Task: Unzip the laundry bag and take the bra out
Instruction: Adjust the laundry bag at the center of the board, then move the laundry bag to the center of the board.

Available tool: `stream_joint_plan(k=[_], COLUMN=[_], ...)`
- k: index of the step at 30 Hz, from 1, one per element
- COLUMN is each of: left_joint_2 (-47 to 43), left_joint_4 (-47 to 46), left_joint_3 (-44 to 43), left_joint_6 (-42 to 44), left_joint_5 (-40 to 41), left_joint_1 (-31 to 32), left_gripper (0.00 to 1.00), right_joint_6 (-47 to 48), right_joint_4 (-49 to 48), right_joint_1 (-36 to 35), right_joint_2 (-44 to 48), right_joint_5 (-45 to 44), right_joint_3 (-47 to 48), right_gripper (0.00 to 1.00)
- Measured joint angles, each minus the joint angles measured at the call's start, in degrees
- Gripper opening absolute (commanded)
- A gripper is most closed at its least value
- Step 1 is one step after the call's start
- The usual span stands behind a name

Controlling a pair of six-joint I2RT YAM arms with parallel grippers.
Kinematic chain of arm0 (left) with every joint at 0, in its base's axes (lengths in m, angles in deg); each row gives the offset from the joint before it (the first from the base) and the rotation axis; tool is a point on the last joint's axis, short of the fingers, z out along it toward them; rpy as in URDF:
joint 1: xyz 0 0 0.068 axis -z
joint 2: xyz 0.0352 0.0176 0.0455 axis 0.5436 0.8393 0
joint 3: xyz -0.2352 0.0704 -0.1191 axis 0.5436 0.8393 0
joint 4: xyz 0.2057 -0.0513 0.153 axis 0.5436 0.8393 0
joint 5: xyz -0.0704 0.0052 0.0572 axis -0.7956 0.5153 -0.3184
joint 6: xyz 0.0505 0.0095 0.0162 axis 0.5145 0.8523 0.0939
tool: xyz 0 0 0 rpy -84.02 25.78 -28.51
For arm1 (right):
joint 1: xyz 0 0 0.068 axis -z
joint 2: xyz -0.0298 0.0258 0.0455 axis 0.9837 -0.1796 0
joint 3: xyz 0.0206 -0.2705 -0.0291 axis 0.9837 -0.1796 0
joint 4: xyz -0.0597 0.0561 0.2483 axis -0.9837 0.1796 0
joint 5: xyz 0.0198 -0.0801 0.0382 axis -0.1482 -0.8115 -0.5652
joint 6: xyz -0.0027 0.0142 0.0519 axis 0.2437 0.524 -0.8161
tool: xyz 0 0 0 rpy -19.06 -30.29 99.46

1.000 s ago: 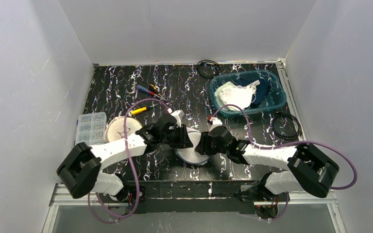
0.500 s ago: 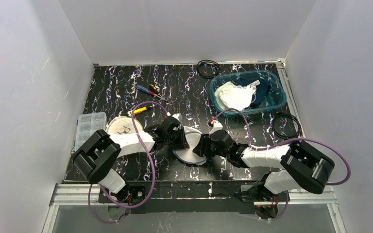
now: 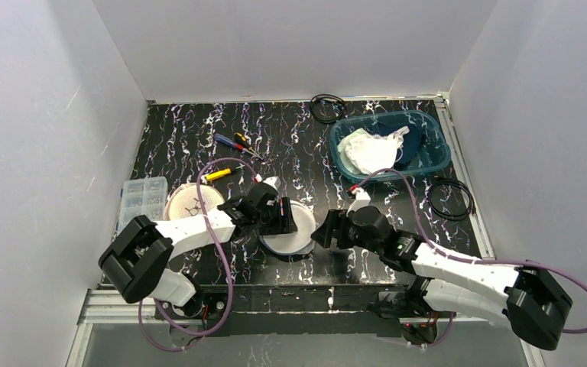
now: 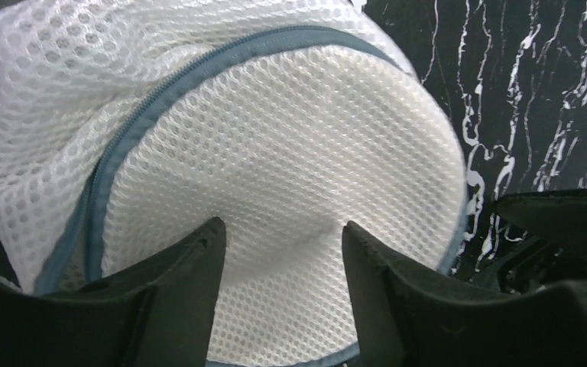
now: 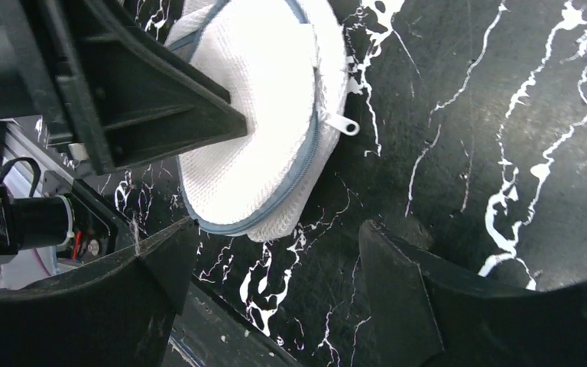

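The left fingers point(image 4: 191, 267) stand spread. Their tips press on the domed face of the round white mesh laundry bag point(image 4: 290, 138), with mesh showing in the gap between them and nothing pinched. The right fingers point(image 5: 397, 290) are spread wide just to the bag's right, over bare desk point(image 5: 504, 115), and hold nothing. One of them is close beside the bag's rim, though I cannot tell whether it touches. The bag lies on the black marbled desk near its front edge, between the two arms. Its blue-grey zipper point(image 4: 160, 84) runs around the rim, and the white pull tab point(image 5: 344, 124) sticks out on the side facing the right fingers. Further back on the right sits a teal bin point(image 3: 442, 149) holding white cloth point(image 3: 371, 151). To the left are a clear compartment box point(image 3: 144, 200) and screwdrivers point(image 3: 233, 141).
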Motion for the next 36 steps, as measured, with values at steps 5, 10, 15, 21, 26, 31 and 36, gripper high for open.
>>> stream_joint_plan(k=[5, 10, 15, 21, 26, 31, 36], left_joint_2=[-6.0, -13.6, -23.1, -38.1, -48.8, -53.3, -56.0], left_joint_4=[3.7, 8.8, 15.4, 25.4, 34.0, 41.7, 47.9], left_joint_3=[0.0, -0.6, -1.1, -1.2, -1.7, -4.8, -8.4], left_joint_6=[-0.5, -0.5, -0.8, -2.1, -3.1, -3.5, -3.4], left_joint_5=[0.0, 0.1, 1.2, 4.6, 7.6, 10.4, 14.0], left_joint_1=[0.0, 0.0, 0.0, 0.0, 0.0, 0.0, 0.0], left_gripper=[0.66, 0.66, 0.66, 0.66, 0.67, 0.67, 0.67], right_joint_6=[-3.6, -6.2, -7.8, -9.8, -12.4, -15.5, -17.6], right_joint_4=[0.4, -3.3, -10.3, -16.5, -21.3, -25.0, -26.1], right_joint_1=[0.0, 0.0, 0.0, 0.3, 0.5, 0.7, 1.7], right_joint_2=[1.4, -6.2, -13.9, -22.5, -28.2, -32.4, -36.5], right_joint_5=[-0.9, -0.3, 0.0, 0.0, 0.6, -0.1, -2.8], right_joint_3=[-3.1, -4.1, -1.5, 2.0, 3.5, 4.9, 8.4], right_gripper=[0.85, 0.86, 0.83, 0.63, 0.47, 0.43, 0.41])
